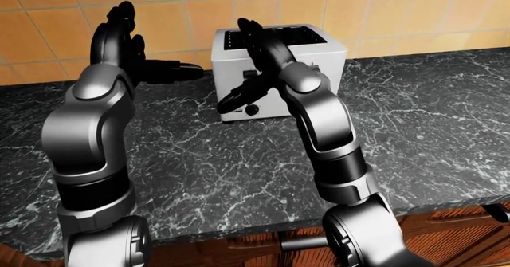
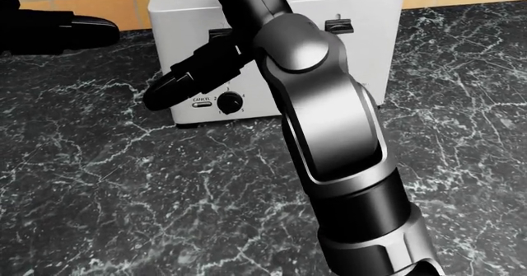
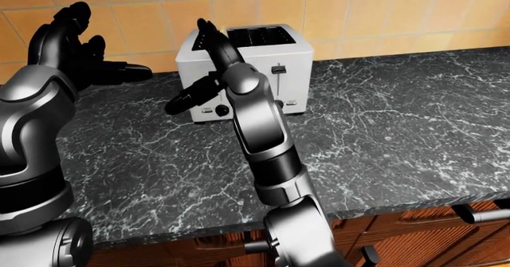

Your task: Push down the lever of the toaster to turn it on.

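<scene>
Orange wall tiles (image 3: 359,16) back a dark marble table (image 3: 399,117). At the left of the right-eye view the left hand (image 3: 76,49) hangs raised, fingers spread apart. The silver toaster (image 3: 299,55) stands against the wall; the right hand (image 3: 199,70), fingers splayed, covers its face, beside a lever (image 3: 278,70).

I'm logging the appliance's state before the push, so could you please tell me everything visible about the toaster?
The toaster is a boxy, silver-grey appliance with a matte metallic look, standing upright on the black marbled counter against the orange tiled wall. Dark slots open in its top. Its near face carries a round black dial, a small button marked CANCEL beside it, and a lever in a vertical slot, sitting high. The right hand is raised before that face, covering its left part; contact cannot be judged.
</scene>
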Tool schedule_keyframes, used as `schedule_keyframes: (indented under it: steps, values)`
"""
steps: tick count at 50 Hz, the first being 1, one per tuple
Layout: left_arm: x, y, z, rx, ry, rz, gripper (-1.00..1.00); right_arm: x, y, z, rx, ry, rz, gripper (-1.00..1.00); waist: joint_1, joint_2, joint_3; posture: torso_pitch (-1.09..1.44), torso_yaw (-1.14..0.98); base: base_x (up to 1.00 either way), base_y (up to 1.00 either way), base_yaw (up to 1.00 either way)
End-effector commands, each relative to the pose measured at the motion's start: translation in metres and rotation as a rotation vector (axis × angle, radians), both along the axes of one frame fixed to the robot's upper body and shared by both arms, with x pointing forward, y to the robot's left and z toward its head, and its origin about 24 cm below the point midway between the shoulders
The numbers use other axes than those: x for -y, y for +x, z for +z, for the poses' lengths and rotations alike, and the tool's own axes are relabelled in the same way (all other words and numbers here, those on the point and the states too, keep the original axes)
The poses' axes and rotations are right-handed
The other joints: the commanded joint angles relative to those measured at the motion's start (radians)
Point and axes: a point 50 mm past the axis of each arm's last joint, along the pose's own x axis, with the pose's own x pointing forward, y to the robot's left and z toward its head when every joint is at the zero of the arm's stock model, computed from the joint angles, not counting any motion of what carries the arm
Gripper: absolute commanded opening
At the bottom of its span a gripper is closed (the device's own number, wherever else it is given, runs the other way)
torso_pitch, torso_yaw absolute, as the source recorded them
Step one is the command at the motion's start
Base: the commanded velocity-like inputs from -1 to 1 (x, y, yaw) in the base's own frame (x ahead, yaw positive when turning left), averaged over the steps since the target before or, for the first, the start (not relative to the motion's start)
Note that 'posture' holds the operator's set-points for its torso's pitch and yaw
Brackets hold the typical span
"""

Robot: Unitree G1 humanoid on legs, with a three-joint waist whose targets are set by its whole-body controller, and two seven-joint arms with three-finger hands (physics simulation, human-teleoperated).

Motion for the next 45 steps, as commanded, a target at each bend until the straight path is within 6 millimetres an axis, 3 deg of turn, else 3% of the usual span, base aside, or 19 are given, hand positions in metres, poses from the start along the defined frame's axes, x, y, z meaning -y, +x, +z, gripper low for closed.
schedule_keyframes:
  steps: [1,4,11,16,31,45]
  values:
    - [0.000,-0.005,0.020,0.094,0.010,0.001,1.00,-0.004,-0.002,0.006,0.021,-0.001,0.014,1.00,0.000,0.006,-0.016,-0.21,0.00,0.00,0.00,0.00]
    - [0.000,-0.005,0.020,0.093,0.011,0.002,1.00,-0.006,-0.004,0.001,0.014,-0.006,0.022,1.00,0.000,0.007,-0.018,-0.21,0.00,0.00,0.00,0.00]
    - [0.000,-0.005,0.019,0.093,0.010,0.003,1.00,-0.001,-0.023,0.035,0.085,0.002,0.006,1.00,0.002,0.005,-0.019,-0.21,0.00,0.00,0.00,0.00]
    - [0.000,-0.005,0.020,0.094,0.011,0.001,1.00,0.002,-0.040,0.045,0.115,0.004,-0.002,1.00,0.004,0.003,-0.010,-0.21,0.00,0.00,0.00,0.00]
    - [0.001,-0.006,0.020,0.092,0.010,0.002,1.00,-0.012,-0.063,0.030,0.091,-0.019,0.047,1.00,0.000,0.009,-0.008,-0.21,0.00,0.00,0.00,0.00]
    - [0.001,-0.006,0.019,0.092,0.009,0.002,1.00,-0.008,-0.047,0.014,0.057,-0.008,0.030,1.00,-0.007,0.017,-0.011,-0.21,0.00,0.00,0.00,0.00]
